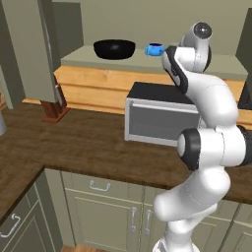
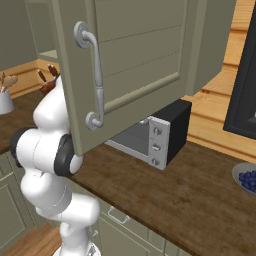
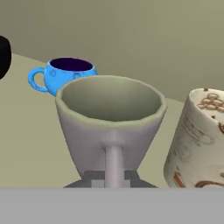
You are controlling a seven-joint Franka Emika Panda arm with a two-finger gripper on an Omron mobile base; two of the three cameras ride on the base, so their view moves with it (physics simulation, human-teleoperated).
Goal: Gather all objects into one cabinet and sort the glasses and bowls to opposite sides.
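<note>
Grey tumbler: nearest thing in the hand view, upright on the cabinet shelf, with a thin stem-like handle down its near side; it is the landmark for the places below.
Pincer: shut narrow; its tips are not clear in the hand view, and whether it holds the tumbler's handle I cannot tell.
Cream cup: just beside the tumbler on its right in the hand view, upright, brown markings on its side; a narrow gap shows between the two.
Blue cup: behind the tumbler and to its left, small, bright blue with a side handle and dark inside; in the left base view it sits on the shelf close to the arm's upper joint.
Black bowl: farther left of the tumbler than the blue cup, wide and glossy, on the same shelf; its edge shows at the left border of the hand view.
Cabinet shelf: olive-grey flat floor under all four, with a light wooden strip below.
Cabinet door: swung open, white curved handle on it.
Surface: dark wood, well below the tumbler, carrying a microwave.
</note>
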